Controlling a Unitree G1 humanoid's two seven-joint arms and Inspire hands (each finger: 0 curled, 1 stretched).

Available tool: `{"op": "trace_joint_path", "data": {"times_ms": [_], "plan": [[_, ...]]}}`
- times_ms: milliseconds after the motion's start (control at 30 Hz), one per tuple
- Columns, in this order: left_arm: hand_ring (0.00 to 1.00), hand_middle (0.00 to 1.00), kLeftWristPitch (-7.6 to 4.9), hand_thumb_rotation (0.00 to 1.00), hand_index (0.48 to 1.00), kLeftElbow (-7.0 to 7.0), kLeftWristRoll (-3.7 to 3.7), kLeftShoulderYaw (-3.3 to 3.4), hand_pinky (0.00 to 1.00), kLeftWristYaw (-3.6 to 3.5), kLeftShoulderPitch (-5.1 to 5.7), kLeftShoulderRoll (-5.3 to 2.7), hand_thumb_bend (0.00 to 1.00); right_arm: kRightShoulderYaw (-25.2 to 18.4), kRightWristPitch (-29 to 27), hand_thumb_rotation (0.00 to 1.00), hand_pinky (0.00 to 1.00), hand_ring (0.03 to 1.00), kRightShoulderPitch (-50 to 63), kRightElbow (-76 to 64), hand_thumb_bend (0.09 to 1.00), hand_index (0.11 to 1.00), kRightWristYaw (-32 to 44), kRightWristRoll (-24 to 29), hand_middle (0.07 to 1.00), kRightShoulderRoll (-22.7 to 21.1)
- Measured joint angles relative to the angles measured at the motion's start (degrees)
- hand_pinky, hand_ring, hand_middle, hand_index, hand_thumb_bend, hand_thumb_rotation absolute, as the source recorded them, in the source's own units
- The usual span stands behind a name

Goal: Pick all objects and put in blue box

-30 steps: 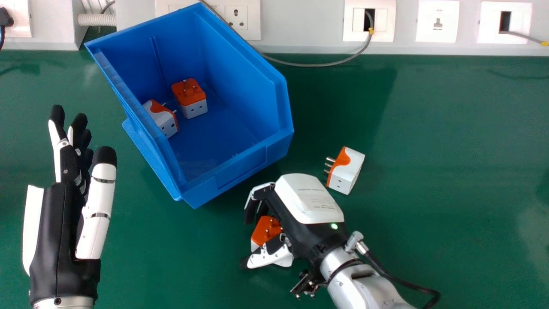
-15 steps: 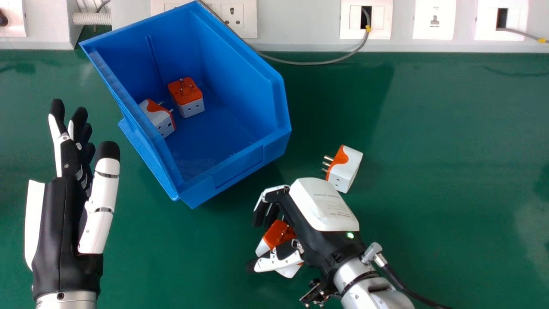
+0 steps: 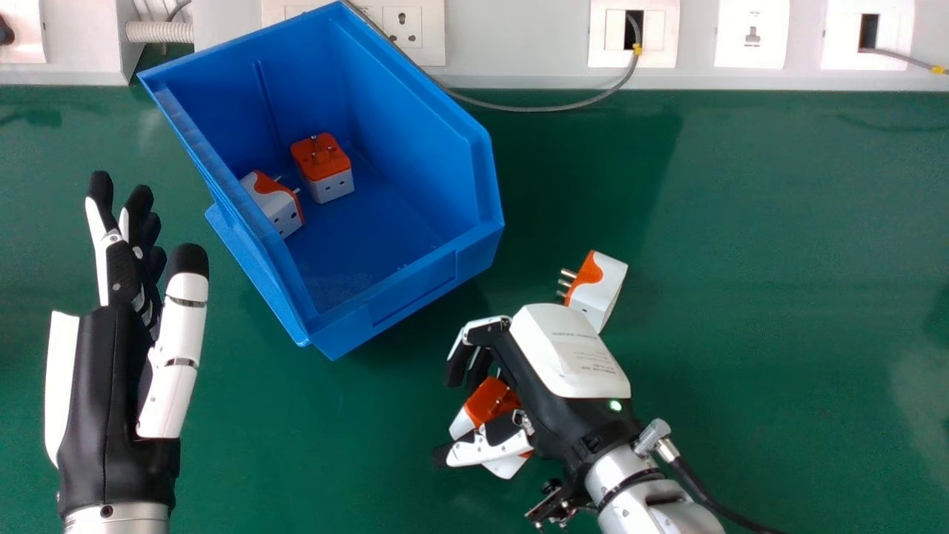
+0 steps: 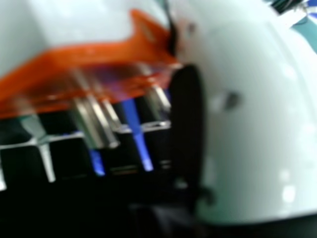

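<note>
Head view: the robot's right hand (image 3: pixel 569 356) curls its fingers and thumb (image 3: pixel 493 447) around an orange-and-white plug adapter (image 3: pixel 491 401) above a green worktop (image 3: pixel 756 297), between the blue box (image 3: pixel 411 289) and the lower edge. The adapter's middle is masked by the thumb; a white corner (image 3: pixel 508 466) juts out below, perhaps part of the same piece. Fingertips on its far side are partly hidden.

Just beyond the hand, a loose adapter (image 3: pixel 599 285) lies on the worktop, pins toward the box, its near end covered by the hand's white back. Inside the box, an upright adapter (image 3: pixel 324 167) shows its pins, while a tilted adapter (image 3: pixel 276 204) beside it is partly cut off by the box's side wall.

At left, the left hand (image 3: pixel 104 386) holds its fingers straight, overlapping one another, thumb apart; its forearm is cropped by the frame.

In the right hand view, blurred metal pins (image 4: pixel 94 121) project from an orange face, the white body cropped.
</note>
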Motion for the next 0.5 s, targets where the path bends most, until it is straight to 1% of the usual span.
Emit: {"op": "trace_joint_path", "data": {"times_ms": [67, 167, 233, 367, 500], "plan": [[1.0, 1.0, 0.0, 0.84, 0.988, 0.0, 0.0, 0.0, 1.0, 0.0, 0.0, 0.0, 0.32, -0.04, -0.01, 0.14, 0.11, 0.161, 0.0, -0.04, 0.483, 0.47, 0.0, 0.07, 0.232, 0.02], [1.0, 1.0, 0.04, 0.83, 0.992, 0.0, -0.07, 0.0, 1.0, -0.01, 0.0, 0.0, 0.33, -0.07, 0.0, 0.14, 0.11, 0.165, 0.03, -0.53, 0.483, 0.47, 0.0, 0.08, 0.237, 0.02], [1.0, 1.0, 0.04, 0.83, 0.99, 0.0, -0.16, 0.0, 1.0, -0.02, -0.01, -0.01, 0.34, -0.07, 0.0, 0.14, 0.11, 0.16, 0.07, -1.2, 0.483, 0.47, 0.0, 0.07, 0.23, 0.01], [1.0, 1.0, 0.04, 0.83, 0.986, 0.0, -0.12, 0.0, 1.0, 0.01, -0.01, -0.04, 0.34, -0.11, -0.34, 0.14, 0.1, 0.147, 0.17, -2.17, 0.485, 0.47, -0.34, 0.09, 0.217, 0.01], [1.0, 1.0, 0.03, 0.83, 0.983, 0.0, -0.16, 0.0, 1.0, -0.02, -0.01, -0.13, 0.35, -0.49, -1.22, 0.13, 0.11, 0.156, 0.46, -2.65, 0.484, 0.47, -0.41, 0.13, 0.228, -0.04]]}}
